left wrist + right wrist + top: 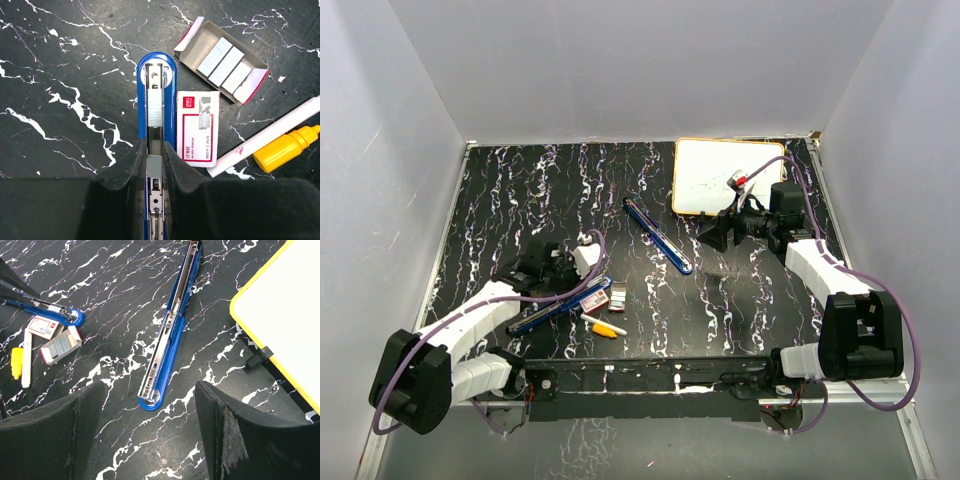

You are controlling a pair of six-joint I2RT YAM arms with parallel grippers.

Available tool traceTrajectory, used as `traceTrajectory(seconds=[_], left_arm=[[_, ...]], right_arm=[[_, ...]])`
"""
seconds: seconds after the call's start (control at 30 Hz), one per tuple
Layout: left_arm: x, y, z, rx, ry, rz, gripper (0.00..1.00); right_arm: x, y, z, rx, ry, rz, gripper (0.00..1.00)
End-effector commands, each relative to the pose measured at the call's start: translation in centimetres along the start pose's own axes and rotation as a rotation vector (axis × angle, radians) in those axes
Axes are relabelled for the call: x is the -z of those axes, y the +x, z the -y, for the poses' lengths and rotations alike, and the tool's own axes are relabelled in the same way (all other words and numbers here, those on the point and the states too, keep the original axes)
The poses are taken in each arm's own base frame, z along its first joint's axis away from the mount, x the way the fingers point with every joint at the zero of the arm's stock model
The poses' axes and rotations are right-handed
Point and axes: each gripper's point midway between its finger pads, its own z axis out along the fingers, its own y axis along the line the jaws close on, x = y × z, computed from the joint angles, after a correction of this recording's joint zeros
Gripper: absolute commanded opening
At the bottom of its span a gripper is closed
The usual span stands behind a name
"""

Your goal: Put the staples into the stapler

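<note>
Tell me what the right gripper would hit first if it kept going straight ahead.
Likely the near end of the blue stapler lying ahead between the right gripper's open fingers; depth unclear.

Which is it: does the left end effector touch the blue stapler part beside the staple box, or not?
Touching. The left wrist view shows the left end effector shut on the blue stapler part, both fingers pressed against its sides.

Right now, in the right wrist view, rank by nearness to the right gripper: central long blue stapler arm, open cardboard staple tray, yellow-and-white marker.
1. Central long blue stapler arm, just ahead of the right gripper.
2. Open cardboard staple tray, to the left.
3. Yellow-and-white marker, farthest left.
</note>
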Motion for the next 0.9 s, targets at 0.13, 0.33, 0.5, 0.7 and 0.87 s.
traceTrajectory(seconds=[0.13, 0.33, 0.5, 0.7, 0.87], left_arm=[[0.41, -0.75, 0.48, -0.006, 0.023, 0.058, 0.01], [0.33, -0.53, 0.58, -0.009, 0.027, 0.063, 0.01], [0.33, -0.48, 0.51, -0.01, 0.022, 0.068, 0.01], [0.39, -0.29, 0.57, -0.01, 0.025, 0.068, 0.01], [0.5, -0.17, 0.47, -0.005, 0.019, 0.07, 0.02]], right_arm=[[0.39, -1.96, -0.3, 0.066, -0.01, 0.059, 0.76], [0.45, -2.04, -0.33, 0.07, -0.008, 0.062, 0.76], [0.45, -2.0, -0.34, 0.069, -0.009, 0.061, 0.76], [0.51, -2.0, -0.35, 0.07, -0.007, 0.063, 0.76], [0.49, -1.98, -0.32, 0.07, -0.007, 0.063, 0.76]])
